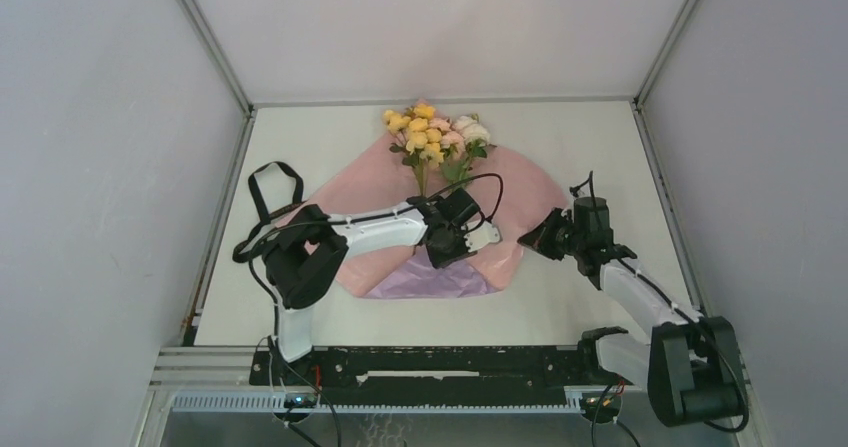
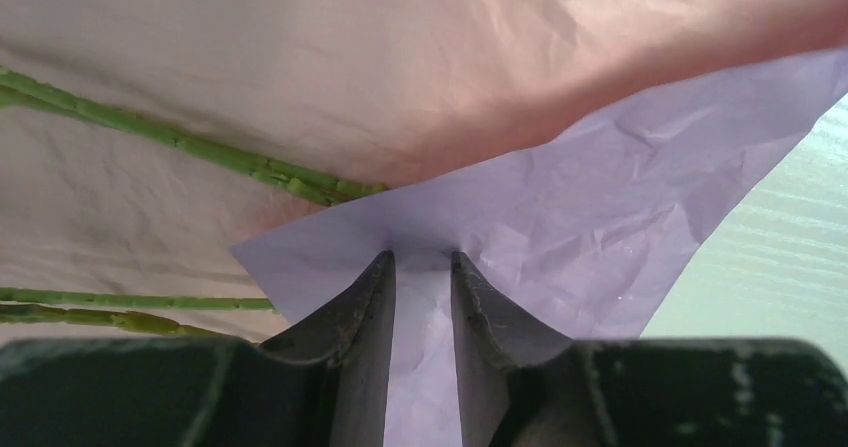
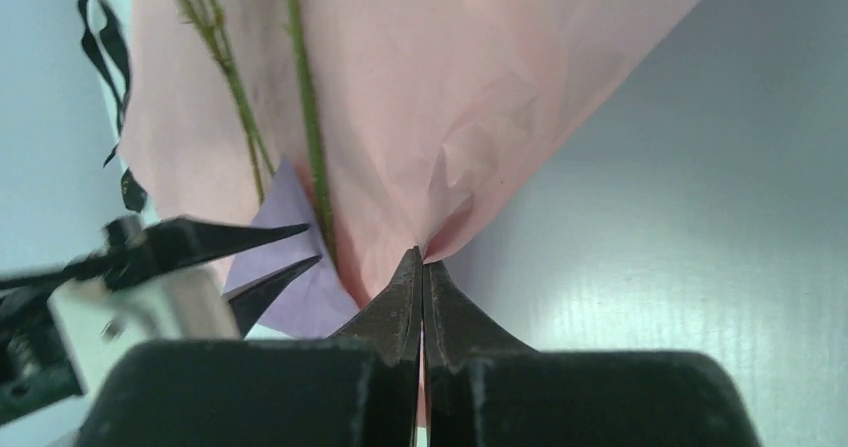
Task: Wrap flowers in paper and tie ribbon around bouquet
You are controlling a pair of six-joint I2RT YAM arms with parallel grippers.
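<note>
- Right gripper (image 3: 421,267) — jaws clenched on the pink right corner of the paper (image 3: 480,87).
- Left gripper (image 2: 422,267) — part-spread over the folded lilac flap; I cannot tell if it grips.
- Flowers (image 1: 432,132) lie on the sheet, mid-table; ribbon (image 1: 268,192) lies to the left.
- Step: wrapping. Next: fold the right corner across the stems, gently.

The left arm (image 1: 375,232) and right arm (image 1: 640,292) have white shells with bulky black joints. Thin black cables (image 1: 490,175) loop from them. The right gripper (image 3: 421,257) ends in dark, tapered, scuffed fingers (image 3: 395,312).
</note>
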